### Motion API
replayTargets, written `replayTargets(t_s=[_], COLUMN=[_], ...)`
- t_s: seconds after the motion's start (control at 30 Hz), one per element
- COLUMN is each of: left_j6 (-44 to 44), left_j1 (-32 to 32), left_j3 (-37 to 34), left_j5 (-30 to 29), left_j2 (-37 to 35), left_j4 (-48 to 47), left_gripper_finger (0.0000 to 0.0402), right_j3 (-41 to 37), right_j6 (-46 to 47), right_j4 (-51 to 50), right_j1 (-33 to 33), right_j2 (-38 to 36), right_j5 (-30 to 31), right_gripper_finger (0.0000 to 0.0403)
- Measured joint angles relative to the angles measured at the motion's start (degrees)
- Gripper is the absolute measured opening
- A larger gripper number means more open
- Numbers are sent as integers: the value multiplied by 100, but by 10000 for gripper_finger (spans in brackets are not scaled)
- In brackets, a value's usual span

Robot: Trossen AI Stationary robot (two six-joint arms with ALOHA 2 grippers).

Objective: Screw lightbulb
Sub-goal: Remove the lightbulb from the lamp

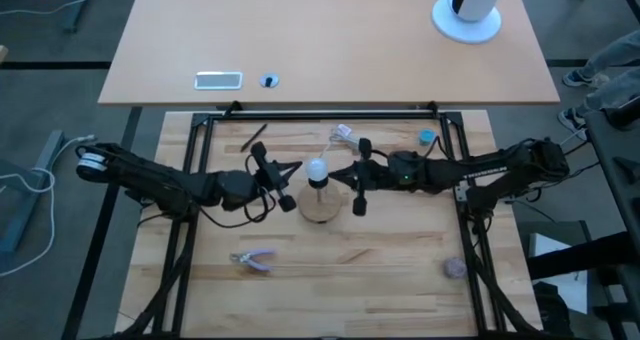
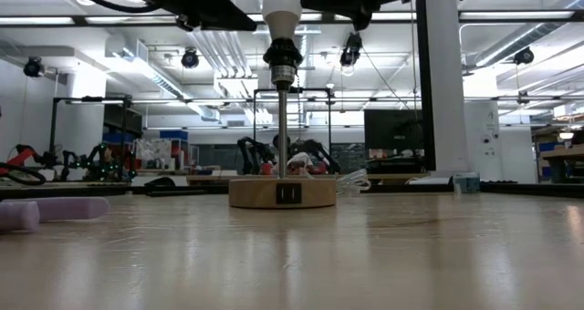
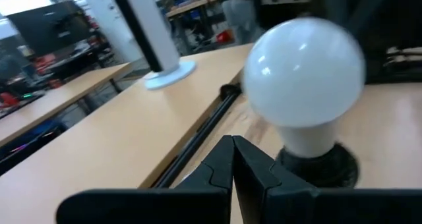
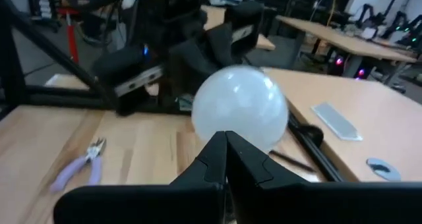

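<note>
The white frosted lightbulb (image 1: 317, 168) sits upright with its base in the black socket (image 2: 283, 53). The socket tops a thin metal stem (image 2: 283, 118) on the round wooden disc (image 1: 318, 210). My left gripper (image 1: 296, 169) is shut and level with the globe, just to its left. The bulb shows close ahead of its tips in the left wrist view (image 3: 303, 72). My right gripper (image 1: 336, 172) is shut and level with the globe, just to its right. Its tips (image 4: 225, 140) stand in front of the globe (image 4: 241, 105). My left gripper's shut fingertips (image 3: 232, 145) stand a little short of the bulb's neck, and I see a gap between them. My right gripper's shut fingertips point level at the globe's right side (image 4: 254, 128) from the table's right; I cannot tell whether they touch it.
Purple-handled pliers (image 1: 253, 260) lie near the front left and a greyish-purple ball (image 1: 455, 268) near the front right. A coiled white cable (image 1: 345, 135), a small blue object (image 1: 427, 137) and a dark stick (image 1: 254, 137) lie at the far side.
</note>
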Motion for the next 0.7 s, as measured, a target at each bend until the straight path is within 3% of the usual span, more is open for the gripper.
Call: replayTargets(t_s=[0.2,0.7], left_j6=[86,-209], left_j1=[95,25], left_j3=[-9,-13], left_j5=[801,892], left_j2=[2,-8], left_j4=[444,328], left_gripper_finger=[0,0], right_j3=[4,4], right_j6=[-24,-50], right_j4=[154,110], right_j1=[5,-142], right_j2=[48,43], right_j5=[-23,636], right_gripper_finger=[0,0])
